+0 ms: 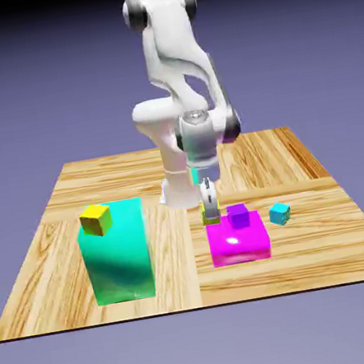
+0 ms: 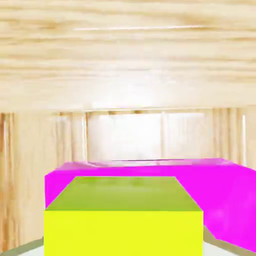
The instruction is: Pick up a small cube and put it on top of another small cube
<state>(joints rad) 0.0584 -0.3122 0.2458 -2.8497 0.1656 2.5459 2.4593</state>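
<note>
a: while the white arm's two-finger gripper (image 1: 210, 206) points straight down, what is it pinching?

b: the tiny glossy lime-yellow cube (image 1: 211, 215). the jaws are pressed onto its sides, and in the hand view that cube (image 2: 123, 220) fills the bottom middle and hides the fingertips.

a: where does it sit?

b: at the far left corner of the large flat magenta block (image 1: 239, 240), as the exterior view shows it. whether it touches the wooden table (image 1: 327, 228) or hangs just above, i cannot tell.

a: and the tiny purple cube (image 1: 238, 215)?

b: on top of the magenta block, just beside the lime one, to the exterior view's right.

a: anything else?

b: a small cyan cube (image 1: 280, 213) on the table right of the block, and a golden-yellow cube (image 1: 96, 220) atop a tall teal block (image 1: 116, 255) on the left.
</note>
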